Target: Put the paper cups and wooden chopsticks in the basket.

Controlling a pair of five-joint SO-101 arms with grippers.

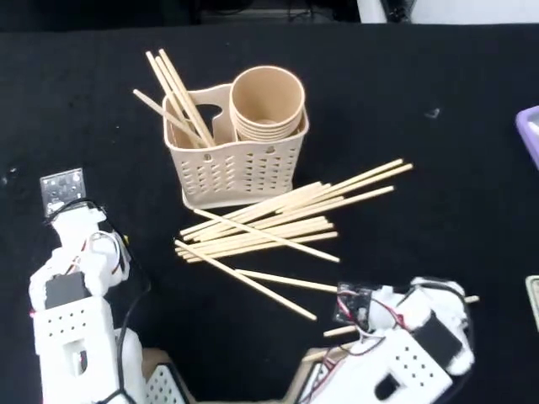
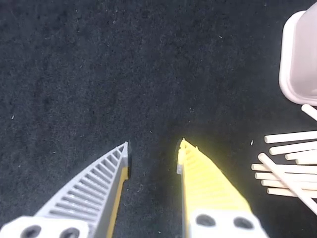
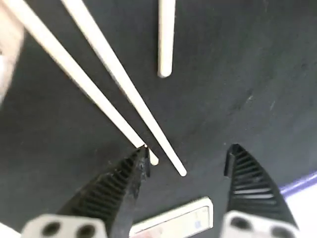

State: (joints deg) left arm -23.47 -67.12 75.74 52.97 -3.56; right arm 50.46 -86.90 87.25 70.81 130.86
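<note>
A beige perforated basket stands at the table's middle back. A stack of paper cups sits in its right compartment and several wooden chopsticks lean out of its left one. Many more chopsticks lie loose in front of it. My left gripper is open over bare black cloth, left of the pile, with the basket's corner and chopstick ends off to one side. My right gripper is open low over the table, with the tips of two chopsticks lying between its fingers.
The left arm sits at the front left and the right arm at the front right, over a couple of stray chopsticks. A purple object lies at the right edge. A white card is near the right gripper.
</note>
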